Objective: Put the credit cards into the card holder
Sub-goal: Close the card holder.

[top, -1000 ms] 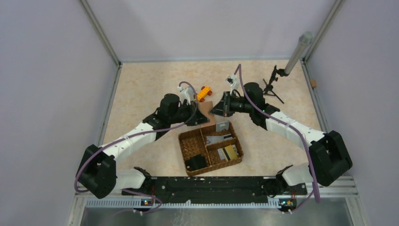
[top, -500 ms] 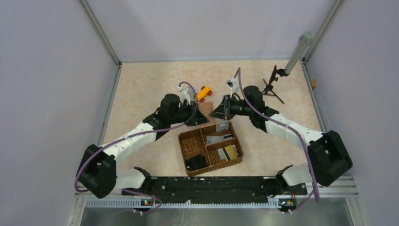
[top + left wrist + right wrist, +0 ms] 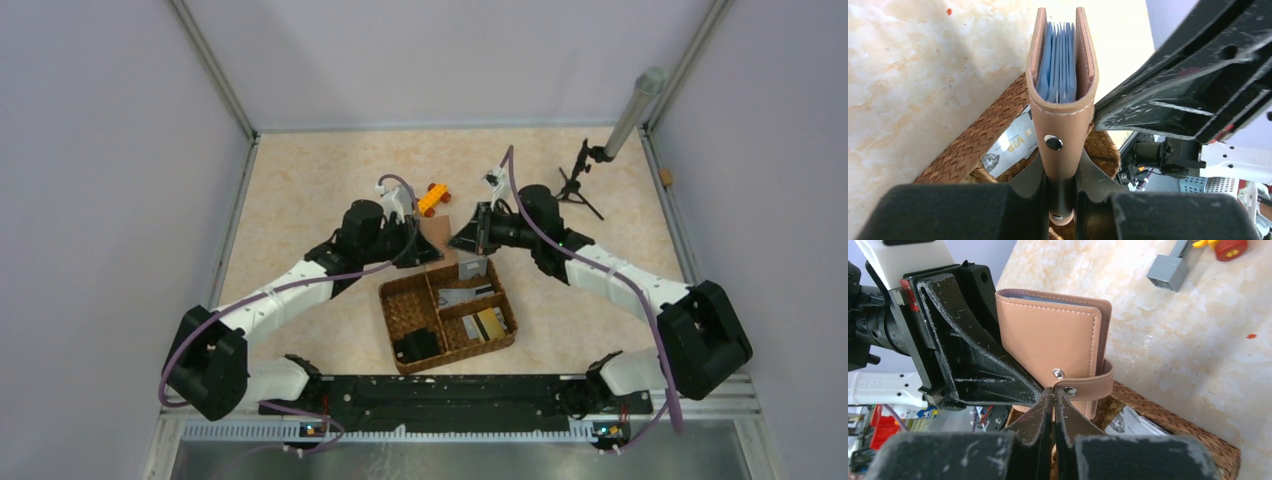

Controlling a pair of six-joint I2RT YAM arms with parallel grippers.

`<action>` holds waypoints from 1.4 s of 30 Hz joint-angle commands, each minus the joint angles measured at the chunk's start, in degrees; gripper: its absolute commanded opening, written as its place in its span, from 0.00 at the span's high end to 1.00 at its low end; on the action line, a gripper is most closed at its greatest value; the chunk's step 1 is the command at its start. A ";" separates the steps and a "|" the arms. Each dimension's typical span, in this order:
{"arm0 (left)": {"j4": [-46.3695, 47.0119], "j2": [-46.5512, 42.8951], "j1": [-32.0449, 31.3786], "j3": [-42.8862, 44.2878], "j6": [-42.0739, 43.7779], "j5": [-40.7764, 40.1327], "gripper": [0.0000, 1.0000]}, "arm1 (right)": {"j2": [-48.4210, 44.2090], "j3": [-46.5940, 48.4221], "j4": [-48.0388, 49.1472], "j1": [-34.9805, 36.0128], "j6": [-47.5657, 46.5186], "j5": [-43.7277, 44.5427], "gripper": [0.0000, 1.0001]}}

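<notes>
Left wrist view looks along the edge of the card holder [image 3: 1062, 90], which stands upright over the rim of the woven basket [image 3: 963, 150]. The left end effector [image 3: 1063, 172] is clamped on its lower part. The light blue pockets are seen from their open side, and I can see no card in them.

Right wrist view gives what that one hides. It shows the flat brown face, the strap that comes around the side, and the right end effector [image 3: 1053, 397] with its fingers pressed together on the end of that strap, as far as I can judge.

The top external view best shows the credit cards [image 3: 484, 324]. They lie in the right compartments of the basket, near the holder, and none is picked up. In this view the holder itself is almost hidden between the two arms.

I think the main risk is in the pull on the strap. If the snap resists, the pull may turn the holder in the left grip or draw it out, and it would then drop into the basket onto the cards. The strap end is small, so the right fingers may also slip off it. The two end effectors are very close, so a small wrong move could make them touch
</notes>
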 commanded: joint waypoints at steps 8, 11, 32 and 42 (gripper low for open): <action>-4.40 -0.34 -0.37 3.18 1.74 -4.88 1.00 | -6.04 3.19 -10.04 2.29 -8.16 11.31 0.45; -4.37 -0.14 -0.38 3.30 1.74 -4.59 1.00 | -4.57 4.00 -10.27 3.80 -7.35 13.85 0.43; -4.99 -0.53 -0.38 2.70 1.97 -4.49 1.00 | 0.26 6.04 -10.94 4.78 -7.91 16.21 0.79; -5.35 -0.65 -0.40 2.76 1.98 -4.58 1.00 | 0.22 6.12 -12.27 4.79 -8.21 16.90 0.88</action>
